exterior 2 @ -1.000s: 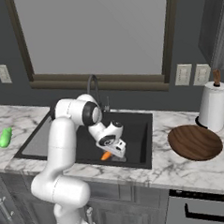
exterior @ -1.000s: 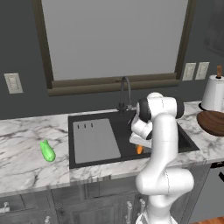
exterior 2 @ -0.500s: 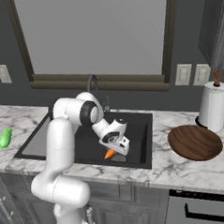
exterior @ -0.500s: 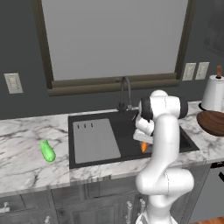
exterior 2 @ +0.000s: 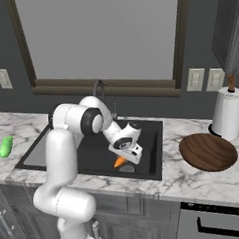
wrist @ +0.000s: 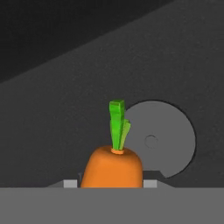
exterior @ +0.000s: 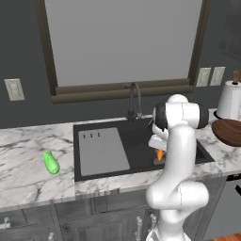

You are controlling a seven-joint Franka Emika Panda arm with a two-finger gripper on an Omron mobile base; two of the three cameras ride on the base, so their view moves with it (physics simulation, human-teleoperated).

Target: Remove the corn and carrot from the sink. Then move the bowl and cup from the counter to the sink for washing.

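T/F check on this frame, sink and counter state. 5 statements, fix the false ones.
1. The corn lies on the counter, left of the sink. True.
2. The carrot lies flat on the counter beside the corn. False: it sits between the fingers of the gripper, over the black basin.
3. The bowl is in the sink. False: it rests on the counter to the right of the sink, in front of the paper towel roll.
4. In the hand view the round drain shows behind the carrot's green top. True.
5. The faucet stands at the back edge of the sink. True.
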